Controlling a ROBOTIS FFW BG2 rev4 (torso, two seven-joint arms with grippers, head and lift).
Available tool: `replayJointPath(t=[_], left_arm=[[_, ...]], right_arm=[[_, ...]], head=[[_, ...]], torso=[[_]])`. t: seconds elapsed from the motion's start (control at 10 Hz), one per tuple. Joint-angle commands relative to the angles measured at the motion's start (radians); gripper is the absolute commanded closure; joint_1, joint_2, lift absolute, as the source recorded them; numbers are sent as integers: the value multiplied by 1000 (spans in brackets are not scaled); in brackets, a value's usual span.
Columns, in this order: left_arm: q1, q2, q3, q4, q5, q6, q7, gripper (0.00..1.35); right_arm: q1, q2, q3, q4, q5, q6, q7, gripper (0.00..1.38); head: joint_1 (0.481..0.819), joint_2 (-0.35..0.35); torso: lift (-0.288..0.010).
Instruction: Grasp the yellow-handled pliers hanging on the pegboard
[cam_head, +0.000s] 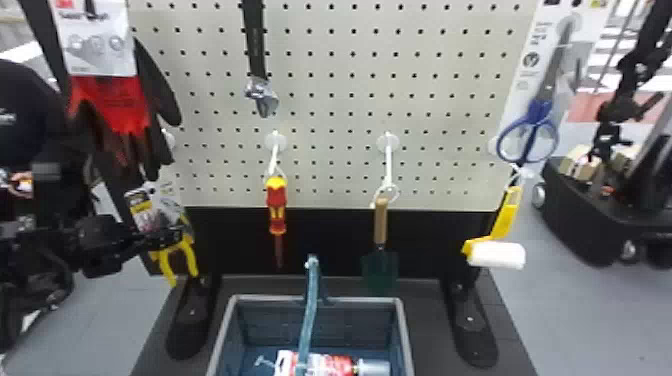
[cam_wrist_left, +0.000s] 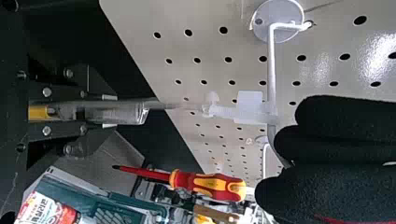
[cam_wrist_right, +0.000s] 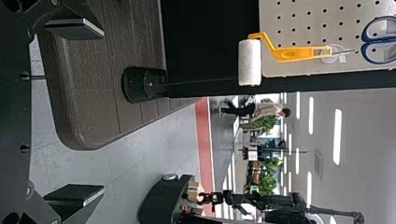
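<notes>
Pliers (cam_head: 172, 251) sit at the lower left of the head view, off the left edge of the pegboard (cam_head: 400, 90), yellow handles pointing down. Their working end is buried behind a printed card (cam_head: 150, 205) and my left gripper (cam_head: 159, 239), so I can't make it out. That gripper is clamped on them: in the left wrist view its fingers are closed onto a strip of clear packaging, with a bit of yellow showing at the frame's left edge. Can't tell whether the pack hangs on its white hook (cam_wrist_left: 270, 70). Black gloves (cam_wrist_left: 341, 154) block the right part of that view. Right gripper (cam_wrist_right: 100, 112) is spread wide and holds nothing, looking past the table corner (cam_wrist_right: 84, 93) toward the paint roller (cam_wrist_right: 250, 60). Scissors (cam_wrist_right: 380, 32) are cut off at the frame's upper right. Print on the pliers' card and on the glove label (cam_head: 95, 40), upper left of the head view, is too blurred to read.
</notes>
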Motion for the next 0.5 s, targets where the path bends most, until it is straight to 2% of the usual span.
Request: replayJointPath(t=[0.0,0.4], left_arm=[[-2,4,-3,-9,-13,2,-3,1217],[-2,4,-6,-9,-16,0,-3,1217]], right_arm=[[0,1,0,0,0,0,0,130],[0,1,0,2,2,0,0,130]], head=[[549,0],[549,0]], torso=[[-100],[-100]])
